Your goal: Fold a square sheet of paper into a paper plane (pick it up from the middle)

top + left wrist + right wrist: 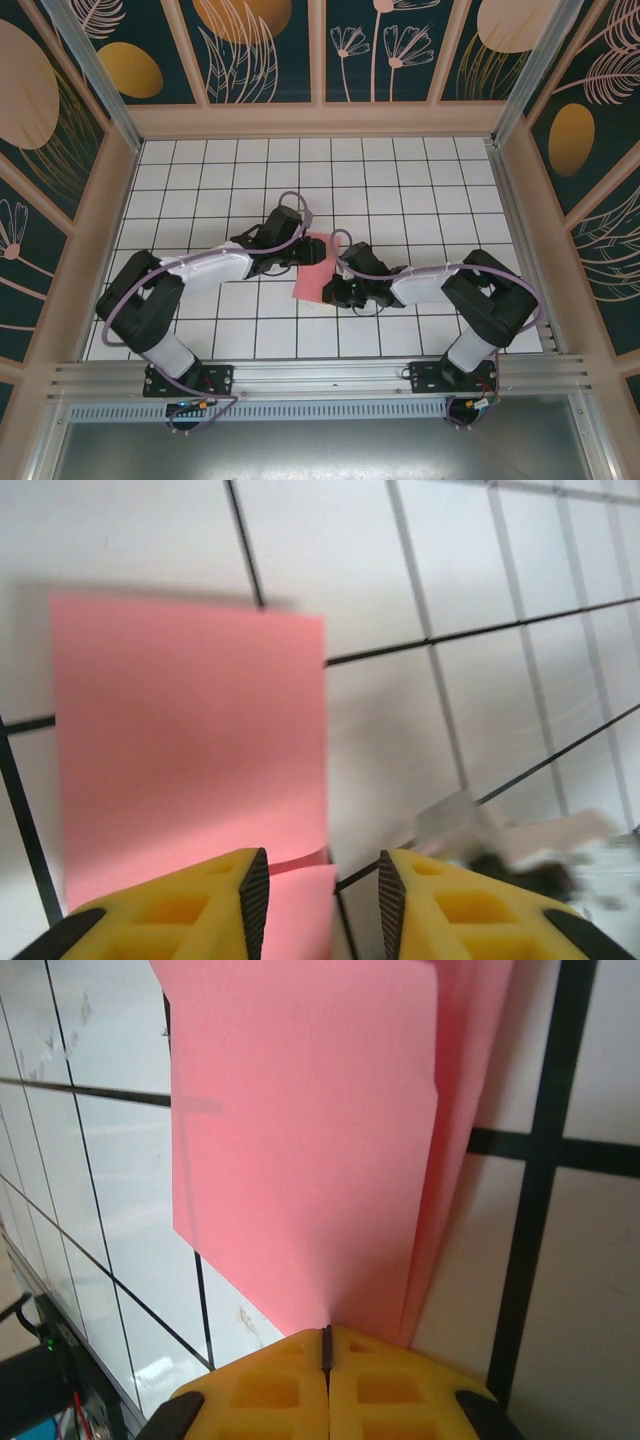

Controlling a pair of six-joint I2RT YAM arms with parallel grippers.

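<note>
Pink sheet of paper lies folded at mid-table on the white grid table, between the two arms – layered edges show in the right wrist view. Right gripper has its yellow fingers pressed together, pinching the near edge of the sheet. Left gripper has its jaws parted with a clear gap – the sheet's corner lies below the left finger, not clamped.

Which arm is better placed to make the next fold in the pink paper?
Left. The left pincer stands open over the paper's edge, free to act; the right pincer is shut on the paper.
</note>
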